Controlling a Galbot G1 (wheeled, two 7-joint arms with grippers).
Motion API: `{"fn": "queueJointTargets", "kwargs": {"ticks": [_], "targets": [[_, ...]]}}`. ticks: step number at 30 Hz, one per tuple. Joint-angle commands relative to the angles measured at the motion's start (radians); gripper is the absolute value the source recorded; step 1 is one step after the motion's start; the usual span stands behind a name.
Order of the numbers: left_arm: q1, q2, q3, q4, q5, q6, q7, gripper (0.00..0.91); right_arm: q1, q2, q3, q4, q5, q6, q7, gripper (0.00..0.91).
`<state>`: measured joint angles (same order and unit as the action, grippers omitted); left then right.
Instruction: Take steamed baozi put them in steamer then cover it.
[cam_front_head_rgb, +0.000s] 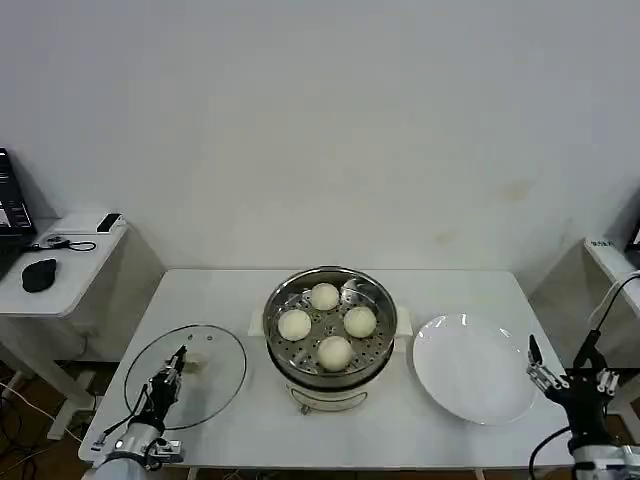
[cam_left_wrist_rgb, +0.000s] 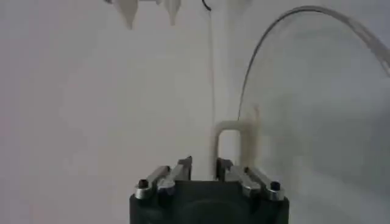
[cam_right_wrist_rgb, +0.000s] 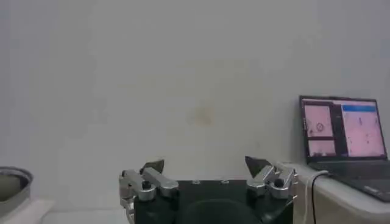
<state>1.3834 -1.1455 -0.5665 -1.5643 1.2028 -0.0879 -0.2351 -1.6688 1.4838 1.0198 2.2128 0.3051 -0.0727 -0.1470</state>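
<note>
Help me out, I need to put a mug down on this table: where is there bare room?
Bare strips: the back edge behind the steamer, and the front edge between the cover and the plate. The plate itself is bare. Crowded: the middle, where cover, steamer and plate sit close, and the corners by the left gripper and the right gripper.

The head camera looks down from above on the bench (cam_front_head_rgb: 250, 290), steamer (cam_front_head_rgb: 330, 322) central. The left wrist camera sits close to the cover (cam_left_wrist_rgb: 317, 91); the right wrist camera faces the wall beyond the steamer (cam_right_wrist_rgb: 12, 182).
</note>
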Motion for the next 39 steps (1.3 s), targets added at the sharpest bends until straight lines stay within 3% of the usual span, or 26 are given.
{"fn": "queueJointTargets", "kwargs": {"ticks": [1, 7, 9, 19, 29, 39], "targets": [[0.025, -0.005, -0.018, -0.085, -0.011, 0.015, -0.025, 0.0, -0.002, -0.002, -0.023, 0.005, -0.01, -0.001, 0.004, 0.907], [0.091, -0.009, -0.045, -0.261, -0.095, 0.15, -0.015, 0.0, -0.004, -0.02, -0.038, 0.002, -0.022, -0.001, 0.003, 0.907], [0.116, -0.005, -0.061, -0.325, -0.095, 0.212, 0.046, 0.0, -0.017, -0.04, -0.055, -0.008, -0.065, 0.019, -0.01, 0.907], [0.135, 0.032, -0.114, -0.504, -0.113, 0.292, 0.196, 0.0, -0.042, -0.078, -0.08, -0.009, -0.107, 0.036, -0.007, 0.907], [0.034, 0.062, 0.116, -0.614, -0.058, 0.373, 0.297, 0.0, -0.058, -0.036, -0.114, -0.001, -0.182, 0.06, -0.002, 0.907], [-0.176, 0.013, 0.384, -0.547, 0.035, 0.446, 0.397, 0.0, -0.084, 0.001, -0.11, 0.01, -0.25, 0.085, 0.004, 0.907]]}}
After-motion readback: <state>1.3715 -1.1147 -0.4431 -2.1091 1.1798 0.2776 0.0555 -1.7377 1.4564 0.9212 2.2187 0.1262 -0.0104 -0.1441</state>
